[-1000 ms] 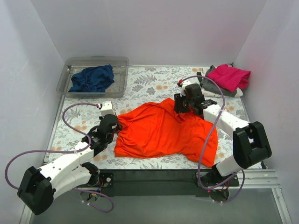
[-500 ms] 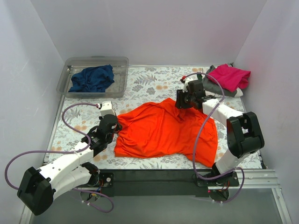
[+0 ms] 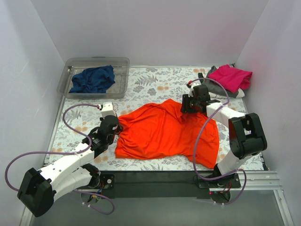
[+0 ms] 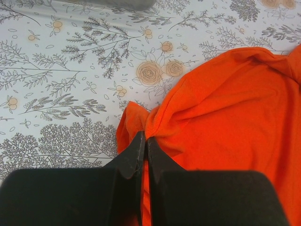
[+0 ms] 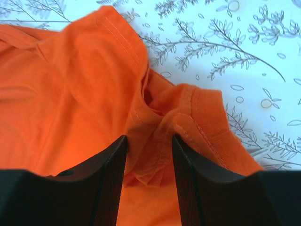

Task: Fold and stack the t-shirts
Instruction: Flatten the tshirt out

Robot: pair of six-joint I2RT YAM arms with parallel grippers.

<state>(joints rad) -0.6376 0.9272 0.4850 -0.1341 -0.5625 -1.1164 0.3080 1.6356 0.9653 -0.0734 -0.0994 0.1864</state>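
Near field: my left gripper (image 4: 143, 141) is closed tight on a pinch of the left edge of the orange-red t-shirt (image 3: 164, 134). It has not shifted over the last second.

Middle field: the orange-red t-shirt lies crumpled and unfolded across the middle of the bench (image 3: 155, 84). Its outline is unchanged.

The 1 change is at the right arm. Its wrist has swung away from the shirt's top ridge toward the right-hand far corner of the cloth. My right gripper (image 5: 149, 139) now stands with its jaws apart, 1 finger on each side of a bunched fold by the ribbed collar. Nothing is clamped there yet.

I read this as a re-aim for a second hold. With 2 corners held, I judge the shirt could be spread flat before the first fold, so folding proper has not begun.

Far field: the navy t-shirt (image 3: 92, 79) sits heaped in the clear tub (image 3: 123, 63) at far left. The magenta t-shirt (image 3: 230, 77) rests on the grey t-shirt (image 3: 212, 87) at far right.
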